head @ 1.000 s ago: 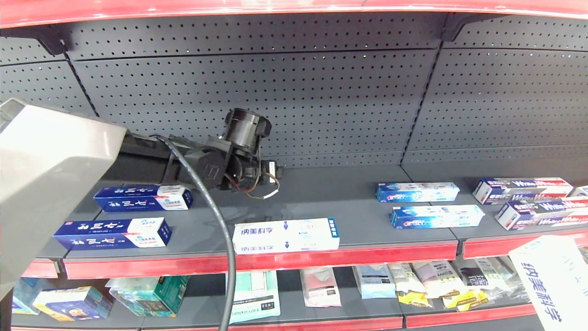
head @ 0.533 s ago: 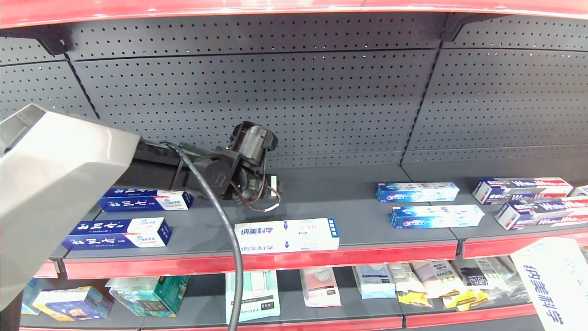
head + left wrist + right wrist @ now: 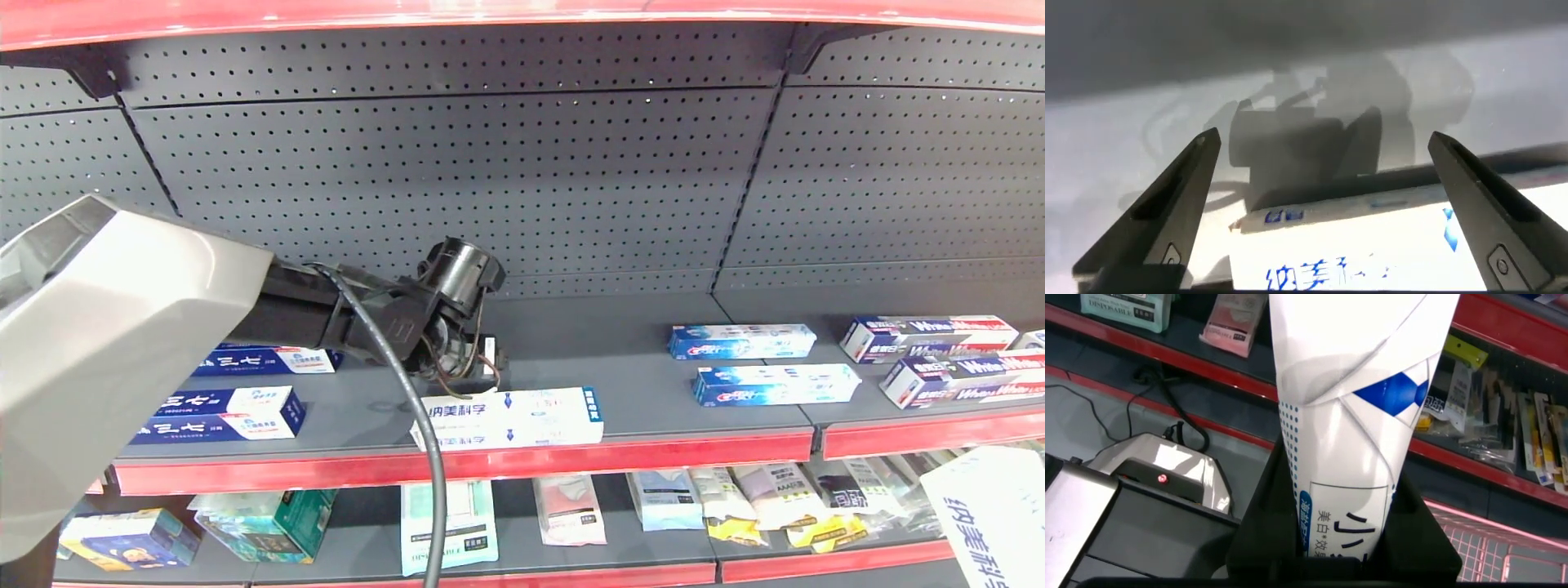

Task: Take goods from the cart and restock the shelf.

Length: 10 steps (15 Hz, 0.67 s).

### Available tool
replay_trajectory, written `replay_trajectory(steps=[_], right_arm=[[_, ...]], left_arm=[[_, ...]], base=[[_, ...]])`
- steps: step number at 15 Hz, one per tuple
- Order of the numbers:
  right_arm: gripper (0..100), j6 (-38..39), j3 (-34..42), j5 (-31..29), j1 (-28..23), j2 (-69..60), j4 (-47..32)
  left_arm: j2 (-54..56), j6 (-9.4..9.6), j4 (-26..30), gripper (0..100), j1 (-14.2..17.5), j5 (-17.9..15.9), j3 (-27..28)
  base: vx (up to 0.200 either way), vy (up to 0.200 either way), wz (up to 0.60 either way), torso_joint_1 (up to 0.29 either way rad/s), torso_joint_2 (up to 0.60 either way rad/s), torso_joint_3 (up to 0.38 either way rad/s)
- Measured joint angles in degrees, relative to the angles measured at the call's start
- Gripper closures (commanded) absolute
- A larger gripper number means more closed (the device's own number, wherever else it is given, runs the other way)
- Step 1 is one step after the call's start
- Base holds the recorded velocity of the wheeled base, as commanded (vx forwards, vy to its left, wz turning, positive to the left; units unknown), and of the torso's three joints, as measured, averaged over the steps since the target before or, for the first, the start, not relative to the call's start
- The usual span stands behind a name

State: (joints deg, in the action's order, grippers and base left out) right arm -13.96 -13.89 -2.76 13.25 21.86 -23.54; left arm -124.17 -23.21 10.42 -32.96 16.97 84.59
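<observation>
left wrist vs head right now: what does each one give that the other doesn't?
Left wrist: the left gripper open, its fingers apart, framing the white toothpaste box. Head: blue boxes to the left, more boxes to the right, packets on the lower shelf, another white box at the right edge. Both: that white toothpaste box at the shelf front edge.

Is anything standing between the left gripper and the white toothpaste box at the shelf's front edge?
Nothing visible does. The left gripper is open just above the white toothpaste box's rear edge, with only bare shelf around them; the blue boxes lie well off to the side.
</observation>
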Motion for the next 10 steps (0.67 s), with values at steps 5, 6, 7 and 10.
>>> replay_trajectory(steps=[5,6,7,10], right_arm=[[100,0.0,0.0,0.1,0.1,-0.6,-0.2],[100,0.0,0.0,0.1,0.1,-0.6,-0.2],[100,0.0,0.0,0.1,0.1,-0.6,-0.2],[100,0.0,0.2,0.1,0.0,-0.7,-0.2]], left_arm=[[-3.7,-3.01,2.8,0,-1.2,0.0,6.8],[-4.6,-4.32,3.7,0,-1.6,-0.1,8.5],[-5.3,-5.30,4.8,0,-2.1,-0.4,9.9],[-6.6,-6.68,6.4,0,-3.1,-2.0,11.7]], base=[[0.000,0.000,0.00,0.000,0.00,0.000],[0.000,0.000,0.00,0.000,0.00,0.000],[0.000,0.000,0.00,0.000,0.00,0.000],[0.000,0.000,0.00,0.000,0.00,0.000]])
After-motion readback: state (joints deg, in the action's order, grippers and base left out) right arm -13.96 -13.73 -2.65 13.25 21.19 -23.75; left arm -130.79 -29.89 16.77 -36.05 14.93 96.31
